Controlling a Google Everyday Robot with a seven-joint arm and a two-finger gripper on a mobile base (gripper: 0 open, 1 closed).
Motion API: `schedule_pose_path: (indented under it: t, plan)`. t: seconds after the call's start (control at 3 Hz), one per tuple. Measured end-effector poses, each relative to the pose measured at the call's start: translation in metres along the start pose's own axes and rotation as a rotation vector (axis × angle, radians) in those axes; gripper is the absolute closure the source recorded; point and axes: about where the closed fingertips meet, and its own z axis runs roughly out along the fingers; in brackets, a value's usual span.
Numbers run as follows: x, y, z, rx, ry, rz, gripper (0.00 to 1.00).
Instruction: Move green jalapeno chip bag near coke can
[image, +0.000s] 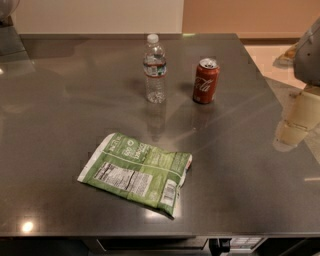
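Observation:
The green jalapeno chip bag (136, 172) lies flat on the steel table (60, 110), near the front edge, with its white nutrition panel facing up. The coke can (205, 81) stands upright at the back, to the right of centre, well behind and to the right of the bag. My gripper is partly in view. It and a grey part of my arm (309, 50) show at the right edge, to the right of the can and above the table's side.
A clear plastic water bottle (155, 69) stands upright just left of the can. A pale reflection (296, 122) lies on the table's right side. The table's front edge runs just below the bag. A wall rises behind the table.

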Motion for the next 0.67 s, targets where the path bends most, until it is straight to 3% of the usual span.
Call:
schedule_pose_path:
  t: [0.33, 0.67]
  plan:
    - [-0.004, 0.000, 0.000, 0.005, 0.007, -0.005, 0.00]
    - [-0.020, 0.009, 0.016, -0.032, -0.010, -0.015, 0.00]
